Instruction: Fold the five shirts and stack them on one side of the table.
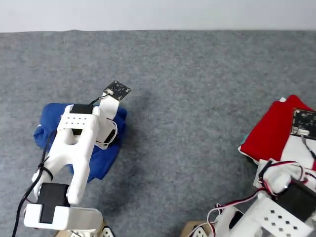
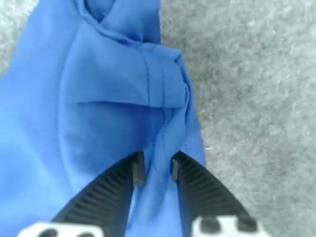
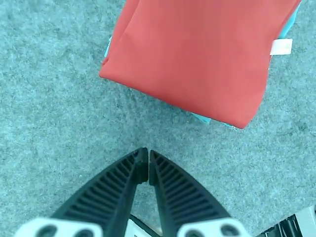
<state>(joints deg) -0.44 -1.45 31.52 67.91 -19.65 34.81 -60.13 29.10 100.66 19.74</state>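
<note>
Across the grey tabletop (image 1: 197, 98) from the folded red shirt (image 1: 276, 131), the left end effector (image 2: 155, 169) has its part-open fingers around a fold of the crumpled blue shirt (image 2: 98, 98), probably needing to pull it flat next.

Tabletop (image 1: 197, 123): recorded as covered w/ grey felt-like matting, short fuzzy nap, mottled light/dark grey. The same texture is noted in both wrist views. Far edge of matting is seen to run straight across the high view, approx. level.

Wall (image 1: 158, 15): noted directly beyond far edge; plain, pale grey-white, met by the matting line along its full width.

Tan patches (image 1: 189, 230): two logged at near edge of high view, one at left, one right of centre. Material cannot be determined.
</note>
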